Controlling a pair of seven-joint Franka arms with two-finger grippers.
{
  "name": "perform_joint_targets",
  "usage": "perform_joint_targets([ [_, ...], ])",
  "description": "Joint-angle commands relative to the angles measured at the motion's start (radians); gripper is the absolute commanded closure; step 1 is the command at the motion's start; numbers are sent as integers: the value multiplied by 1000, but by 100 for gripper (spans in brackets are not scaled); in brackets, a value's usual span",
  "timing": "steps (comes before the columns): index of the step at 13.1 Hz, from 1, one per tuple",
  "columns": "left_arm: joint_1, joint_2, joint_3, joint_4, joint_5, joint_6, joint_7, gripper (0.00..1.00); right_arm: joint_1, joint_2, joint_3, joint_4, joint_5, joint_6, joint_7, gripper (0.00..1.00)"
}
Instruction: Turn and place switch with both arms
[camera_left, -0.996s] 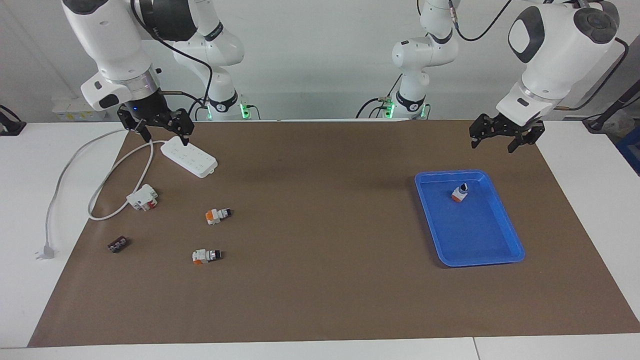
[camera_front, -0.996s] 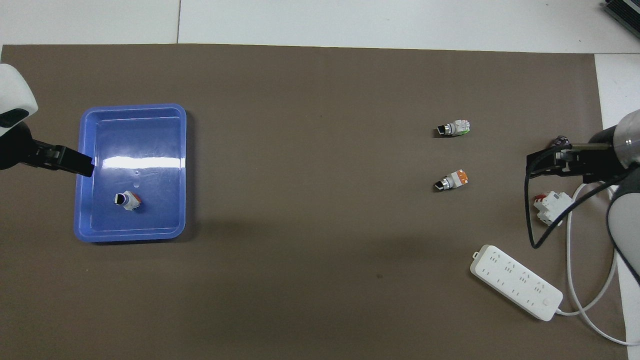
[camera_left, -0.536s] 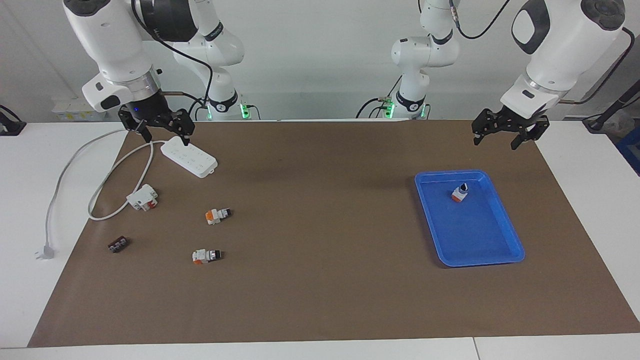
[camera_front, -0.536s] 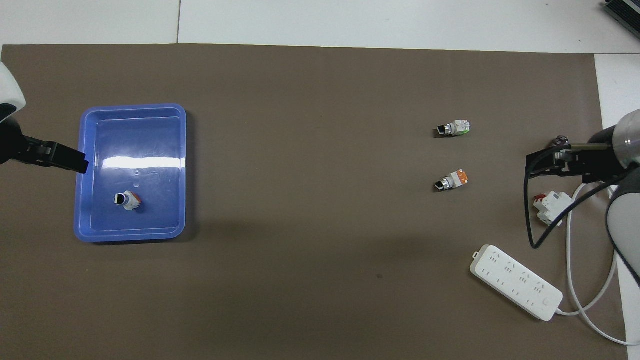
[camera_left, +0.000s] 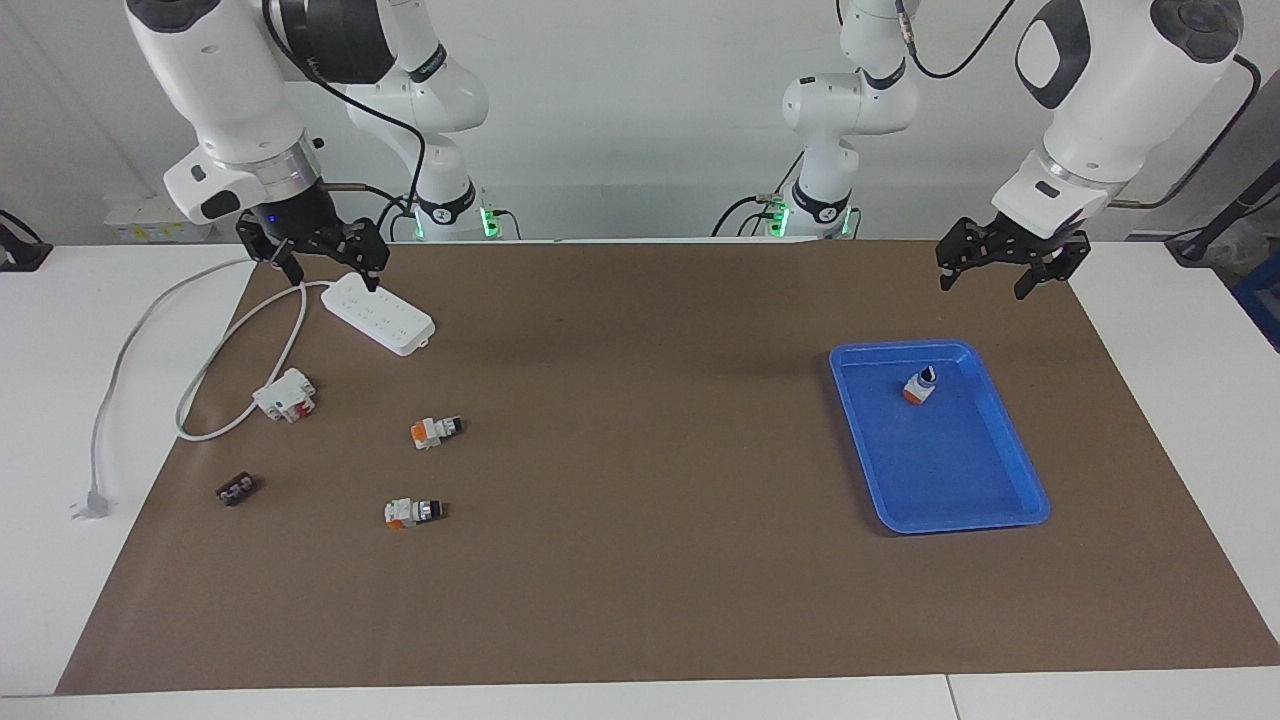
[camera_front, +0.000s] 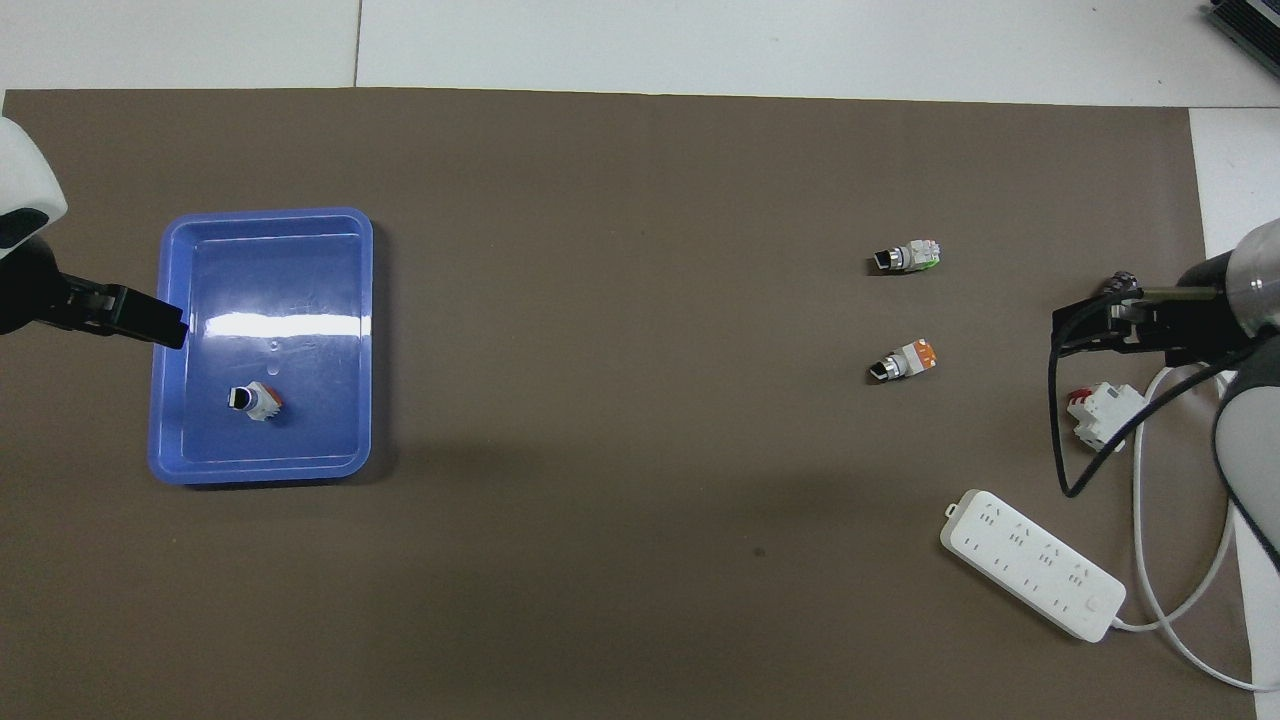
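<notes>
A white power strip (camera_left: 379, 314) lies near the right jaws; a white-and-red block (camera_left: 285, 394) sits beside its cable (camera_left: 215, 370).

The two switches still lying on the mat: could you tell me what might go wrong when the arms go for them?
The two switches look nearly alike, so the wrong one may be picked. The right gripper hangs open near the power strip, whose cord loops nearby and could snag on the way down. Each switch is small and may slip from the fingers.

Three switches (camera_left: 436, 430), one tray (camera_left: 1000, 440), two arms (camera_left: 230, 90) – one strip (camera_left: 378, 314)
</notes>
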Motion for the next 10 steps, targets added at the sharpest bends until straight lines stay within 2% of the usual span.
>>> perform_joint_targets([
  [1,-18,-3,16,2,-10,-12,-15,0,-9,-11,3,-12,12,7,-14,0],
  [10,-13,-6,16,-12,-10,-4,-13,0,-9,-11,3,-12,12,7,-11,0],
])
